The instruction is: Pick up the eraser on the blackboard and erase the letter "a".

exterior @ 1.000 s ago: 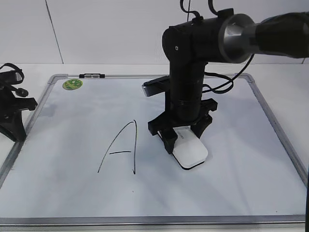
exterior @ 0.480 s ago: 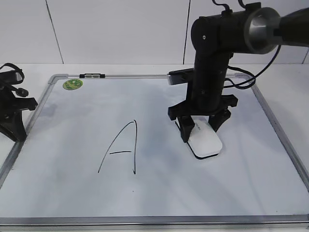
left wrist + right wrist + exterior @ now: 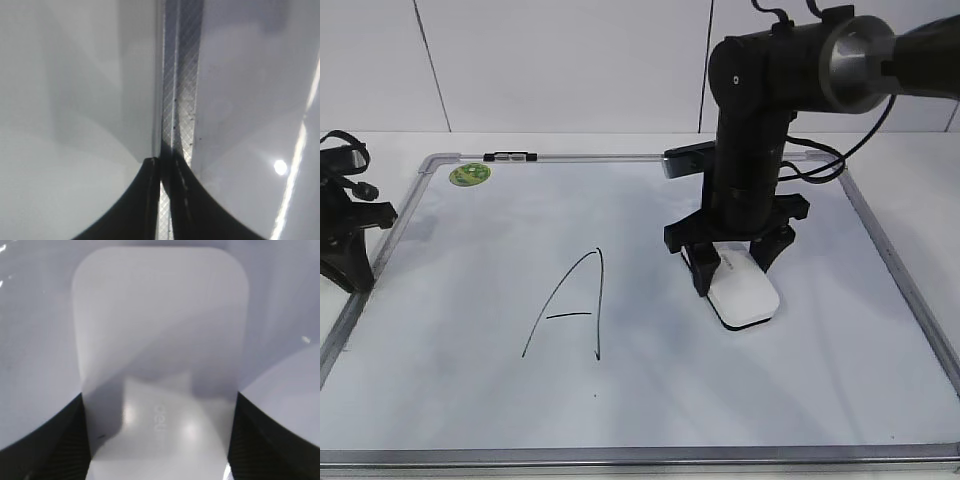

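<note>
The white eraser [image 3: 748, 297] lies flat on the blackboard [image 3: 450, 300], right of centre. My right gripper [image 3: 733, 274] points straight down and is shut on the eraser's sides. In the right wrist view the eraser [image 3: 160, 325] fills the space between the two black fingers [image 3: 159, 440], with grey lettering on top. A tall capital "A" [image 3: 572, 305] is drawn left of the eraser. No small letter "a" shows in any view. My left gripper [image 3: 165, 162] is shut and empty over the board's left frame rail [image 3: 180, 95]; it also shows in the exterior view [image 3: 345, 225].
A round green sticker [image 3: 470, 173] sits at the board's far left corner, with a small black clip [image 3: 510, 157] on the far frame beside it. The grey frame [image 3: 895, 265] borders the board on the right. A tiny black dot [image 3: 597, 396] lies below the "A".
My right gripper slid the eraser to the right across the board, away from the "A", then shifted back slightly left. The left arm has not moved.
</note>
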Available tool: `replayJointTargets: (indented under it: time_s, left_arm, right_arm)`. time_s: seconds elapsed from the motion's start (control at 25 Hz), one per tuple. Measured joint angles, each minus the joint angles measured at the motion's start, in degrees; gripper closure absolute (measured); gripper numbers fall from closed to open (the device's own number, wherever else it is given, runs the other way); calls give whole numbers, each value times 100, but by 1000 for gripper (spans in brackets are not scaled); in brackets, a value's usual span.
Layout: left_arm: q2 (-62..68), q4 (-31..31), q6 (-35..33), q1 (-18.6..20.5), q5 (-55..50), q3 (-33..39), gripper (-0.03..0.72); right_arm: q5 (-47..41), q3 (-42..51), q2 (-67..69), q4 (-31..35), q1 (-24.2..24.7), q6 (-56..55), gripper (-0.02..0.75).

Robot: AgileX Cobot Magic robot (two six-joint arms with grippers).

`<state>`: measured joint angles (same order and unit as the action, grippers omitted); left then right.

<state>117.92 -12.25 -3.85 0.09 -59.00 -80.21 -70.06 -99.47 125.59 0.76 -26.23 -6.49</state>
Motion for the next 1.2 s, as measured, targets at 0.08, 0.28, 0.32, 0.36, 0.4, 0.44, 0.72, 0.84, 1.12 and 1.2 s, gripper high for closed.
replayJointTargets:
  time_s: [0.08,0.28,0.32,0.36,0.4,0.44,0.72,0.84,1.12,1.2]
  left_arm:
    - [0,0,0,0,0,0,674]
    - [0,0,0,0,0,0,674]
    - [0,0,0,0,0,0,674]
    - [0,0,0,0,0,0,674]
    - [0,0,0,0,0,0,674]
    - [0,0,0,0,0,0,674]
    - [0,-11,0,0,0,0,674]
    - [0,-11,0,0,0,0,674]
    - [0,-11,0,0,0,0,674]
    - [0,-11,0,0,0,0,674]
  right_arm:
    - [7,25,-65,21,-80,0,188]
    - [16,87,-698,238,-189,-42,188]
    - [16,87,-868,238,-189,-66,188]
    - [16,87,-1054,203,-189,-102,188]
    - [16,87,-1190,156,-189,-146,188]
    - [16,87,-1355,94,-189,-195,188]
    - [-42,87,-1959,-9,194,-349,188]
    - [-71,98,-2113,-76,516,-363,188]
    - [-81,487,-2354,-76,1166,-363,188]
    - [-81,680,-2354,-110,1260,-340,188]
